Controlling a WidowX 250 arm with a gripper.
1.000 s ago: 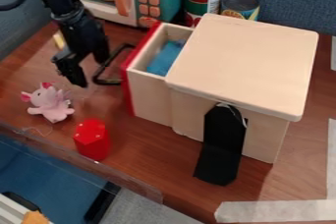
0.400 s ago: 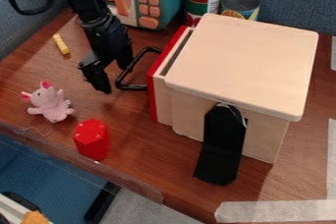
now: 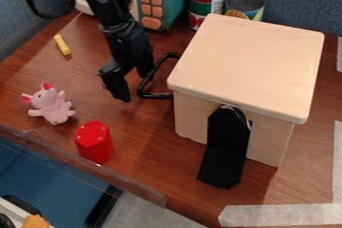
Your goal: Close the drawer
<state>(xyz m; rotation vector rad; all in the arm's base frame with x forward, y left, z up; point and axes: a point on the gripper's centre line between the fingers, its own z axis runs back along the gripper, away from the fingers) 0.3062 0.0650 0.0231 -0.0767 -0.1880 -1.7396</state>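
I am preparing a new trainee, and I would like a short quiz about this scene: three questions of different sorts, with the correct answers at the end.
1. Fill the gap: as the camera sees it, the black handle sticks out at the ____ side of the wooden box.
2. Choose one: the jaws of the gripper are (a) pressed together, (b) spread apart, (c) pinching a can.
3. True or false: the pink toy lies on top of the box.

Key: 1. left; 2. b; 3. false, it is on the table.
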